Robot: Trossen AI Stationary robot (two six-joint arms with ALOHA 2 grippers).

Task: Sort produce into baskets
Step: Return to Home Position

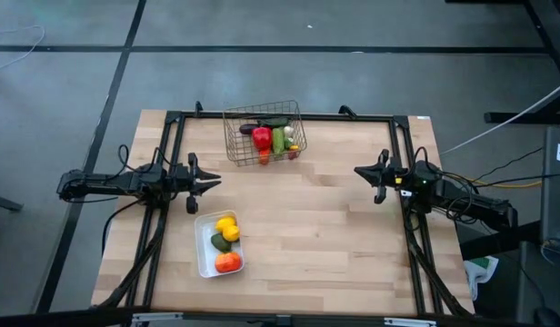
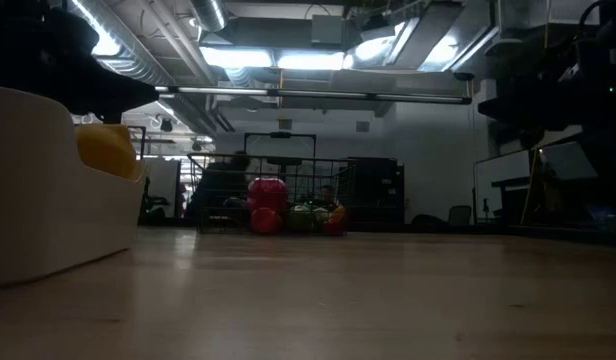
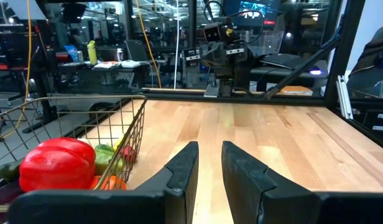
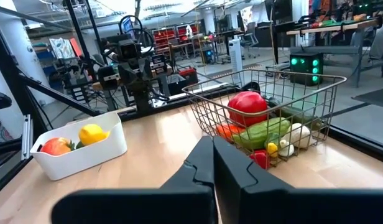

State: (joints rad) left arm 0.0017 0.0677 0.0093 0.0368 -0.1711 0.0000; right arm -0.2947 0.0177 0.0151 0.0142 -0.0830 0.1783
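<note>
Wood table [image 1: 335, 236], workshop behind. Wire basket [image 1: 233, 145] heaped, red pepper [image 1: 262, 138] prominent. Left gripper [image 1: 212, 182] narrowly parted, right gripper [image 1: 362, 172] closed, both empty.

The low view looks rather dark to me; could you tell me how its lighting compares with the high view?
Low view: bright ceiling lights glare overhead, leaving the white tray and wire basket backlit and dim. High view: the table is evenly lit, shadows faint.

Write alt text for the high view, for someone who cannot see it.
A wooden table carries a wire basket at its back edge, holding a red pepper, a cucumber and more, and a white tray near the left front with a lemon, an avocado and an apple. The left gripper and right gripper sit empty at either side.
</note>
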